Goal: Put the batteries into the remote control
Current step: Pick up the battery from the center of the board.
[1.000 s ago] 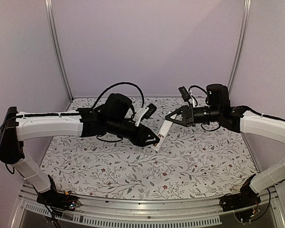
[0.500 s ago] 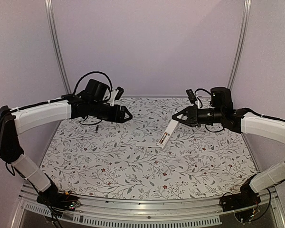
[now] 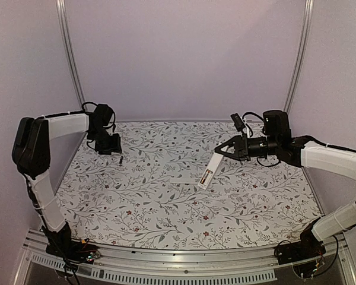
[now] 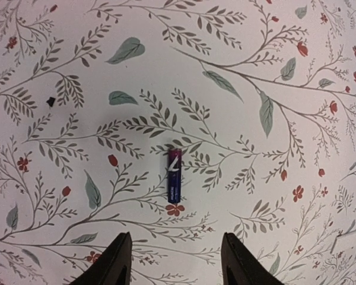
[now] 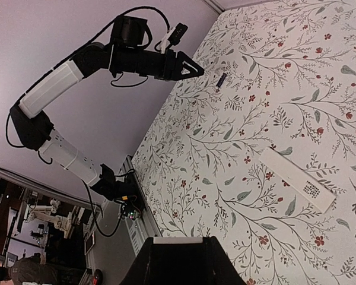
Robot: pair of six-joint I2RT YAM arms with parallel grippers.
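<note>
One dark blue battery (image 4: 175,176) lies flat on the flowered table, just ahead of my left gripper (image 4: 177,264). That gripper is open, with nothing between its fingers (image 4: 115,264). From above, the left gripper (image 3: 111,146) hangs over the back left of the table, the battery (image 3: 120,160) beside it. My right gripper (image 3: 221,152) is shut on one end of the white remote control (image 3: 208,171), which slants down toward the table, a dark patch near its low end. In the right wrist view only the remote's white end (image 5: 179,240) shows between the jaws.
A thin flat white cover piece (image 5: 296,181) lies on the table below the right gripper. Aluminium posts (image 3: 71,59) and lilac walls close in the back and sides. A metal rail (image 3: 184,255) runs along the near edge.
My left arm has swung from beside the remote in the middle to the back left, over the battery. The right gripper, still holding the remote, has sunk slightly.
</note>
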